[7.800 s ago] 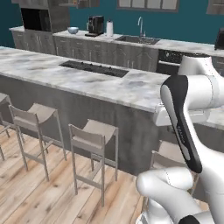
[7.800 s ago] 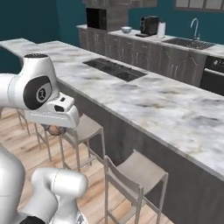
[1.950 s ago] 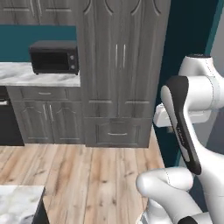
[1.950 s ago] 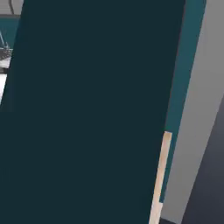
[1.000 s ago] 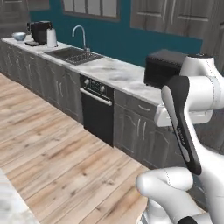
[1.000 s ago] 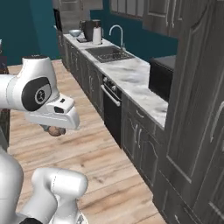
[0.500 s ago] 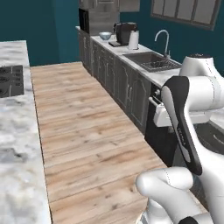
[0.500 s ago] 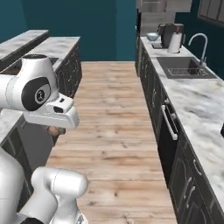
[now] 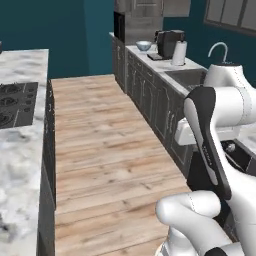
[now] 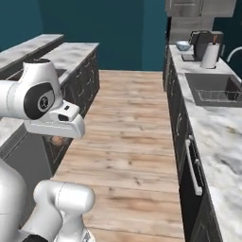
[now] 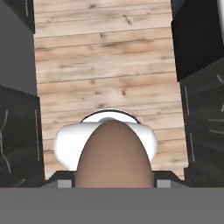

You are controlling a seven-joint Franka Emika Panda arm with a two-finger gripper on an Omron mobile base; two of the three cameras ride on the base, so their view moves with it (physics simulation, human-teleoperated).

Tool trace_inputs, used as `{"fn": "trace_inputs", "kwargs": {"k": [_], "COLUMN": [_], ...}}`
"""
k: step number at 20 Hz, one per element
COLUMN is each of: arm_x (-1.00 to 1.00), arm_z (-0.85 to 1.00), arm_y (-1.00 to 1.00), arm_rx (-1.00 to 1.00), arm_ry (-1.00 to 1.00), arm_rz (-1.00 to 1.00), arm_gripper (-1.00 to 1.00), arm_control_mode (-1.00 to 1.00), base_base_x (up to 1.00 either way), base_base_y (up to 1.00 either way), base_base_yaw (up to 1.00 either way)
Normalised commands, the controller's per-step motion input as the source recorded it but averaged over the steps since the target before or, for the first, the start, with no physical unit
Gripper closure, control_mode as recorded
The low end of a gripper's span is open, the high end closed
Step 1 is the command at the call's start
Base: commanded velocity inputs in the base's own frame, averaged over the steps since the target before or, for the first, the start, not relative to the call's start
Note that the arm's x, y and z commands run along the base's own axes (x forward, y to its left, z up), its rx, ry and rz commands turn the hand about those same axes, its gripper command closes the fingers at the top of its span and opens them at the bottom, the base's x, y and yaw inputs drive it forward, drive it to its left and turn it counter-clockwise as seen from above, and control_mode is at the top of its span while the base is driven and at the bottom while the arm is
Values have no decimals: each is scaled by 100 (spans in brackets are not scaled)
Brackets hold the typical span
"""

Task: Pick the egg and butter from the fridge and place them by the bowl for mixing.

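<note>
— Why is the arm tucked in over the floor?
— The gripper [image 11: 113, 183] is clamped on the egg [image 11: 114, 155], carrying it toward the bowl [image 9: 143, 45] at the counter's [image 9: 167, 65] far end.

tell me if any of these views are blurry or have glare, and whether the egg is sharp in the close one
Hand view: the egg sits very close to the lens, smooth and evenly lit, its edge soft; the wood floor behind is crisp. Left base view: flat even light, no glare, marble counter slightly soft. Right base view: the egg lies in shadow under the hand; the sink is clear.
</note>
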Motion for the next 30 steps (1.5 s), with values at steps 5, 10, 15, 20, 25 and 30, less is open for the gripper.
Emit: {"fn": "trace_inputs", "kwargs": {"k": [5, 10, 15, 20, 25, 30], "arm_x": [0, 0, 0, 0, 0, 0], "arm_z": [0, 0, 0, 0, 0, 0], "arm_y": [0, 0, 0, 0, 0, 0], "arm_rx": [0, 0, 0, 0, 0, 0], "arm_ry": [0, 0, 0, 0, 0, 0], "arm_rz": [0, 0, 0, 0, 0, 0], "arm_gripper": [100, 100, 100, 100, 100, 100], "arm_control_mode": [100, 100, 100, 100, 100, 100], "base_base_x": [100, 100, 100, 100, 100, 100], "base_base_y": [-18, 0, 0, 2, 8, 6], "base_base_yaw": [6, 11, 2, 0, -2, -4]}}
